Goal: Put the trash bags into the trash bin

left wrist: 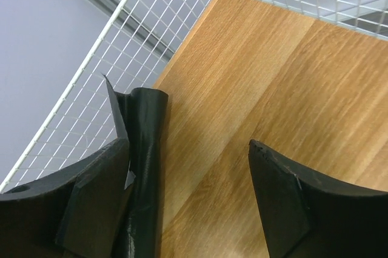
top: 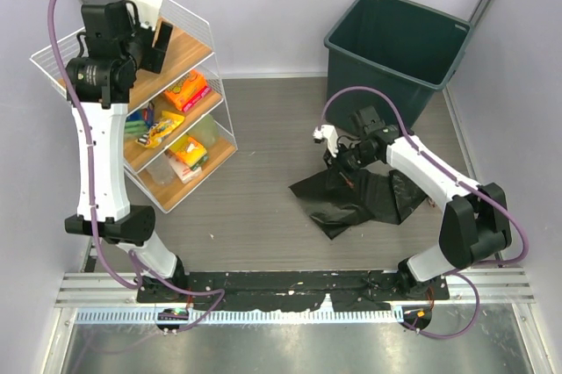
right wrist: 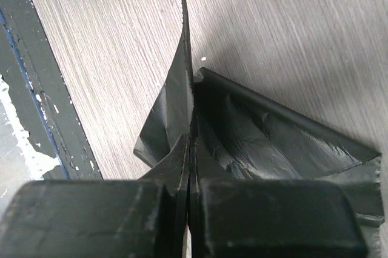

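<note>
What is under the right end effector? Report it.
A crinkled black trash bag, spread on the table; the right end effector is shut on a raised fold of it. Anything beneath the bag is covered.

The top external camera looked steeply down from above and behind the arm bases at six o'clock. It took in the whole table (top: 263, 128), with the wire rack (top: 189, 45) at ten o'clock and the trash bin (top: 378, 75) at one. The left wrist camera sat close over the rack's top shelf (left wrist: 273, 88). The right wrist camera faced down, very near the trash bag (right wrist: 260, 137) at three o'clock, which the top view shared (top: 351, 198).
</note>
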You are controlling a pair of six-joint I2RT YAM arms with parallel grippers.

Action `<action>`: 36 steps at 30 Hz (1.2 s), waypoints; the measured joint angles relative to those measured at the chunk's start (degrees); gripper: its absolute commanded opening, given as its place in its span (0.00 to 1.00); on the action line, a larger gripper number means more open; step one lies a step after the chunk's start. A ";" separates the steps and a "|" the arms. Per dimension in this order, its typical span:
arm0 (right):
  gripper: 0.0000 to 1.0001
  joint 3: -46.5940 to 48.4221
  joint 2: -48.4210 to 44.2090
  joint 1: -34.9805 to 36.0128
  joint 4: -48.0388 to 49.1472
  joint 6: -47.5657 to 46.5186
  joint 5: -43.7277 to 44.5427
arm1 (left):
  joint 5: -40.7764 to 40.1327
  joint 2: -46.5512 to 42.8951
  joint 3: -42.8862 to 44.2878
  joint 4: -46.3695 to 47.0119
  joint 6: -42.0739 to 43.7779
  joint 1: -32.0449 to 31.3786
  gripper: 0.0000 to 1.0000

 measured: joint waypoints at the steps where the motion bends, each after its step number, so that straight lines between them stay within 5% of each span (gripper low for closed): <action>1: 0.01 0.70 0.00 0.48 -0.15 0.15 0.17 | 0.52 -0.31 -0.15 0.22 -0.04 0.00 0.83; 9: 0.01 9.40 2.36 5.40 -1.40 1.46 1.62 | 14.03 -10.45 -7.93 2.49 -2.62 -0.04 0.91; 17: 0.07 24.90 14.53 13.16 -1.46 3.93 2.25 | 29.55 -22.95 -16.90 4.70 -6.47 -0.26 0.93; 23: 0.41 33.33 22.69 15.89 -1.22 6.40 3.13 | 34.69 -24.65 -20.83 5.66 -7.85 -0.31 0.97; 27: 0.80 33.42 23.19 16.24 -1.84 7.50 6.01 | 36.41 -25.07 -25.05 5.92 -7.80 -0.42 0.98; 36: 0.84 33.09 19.61 15.78 -3.21 7.13 12.66 | 39.34 -25.35 -28.61 7.19 -7.76 -0.57 1.00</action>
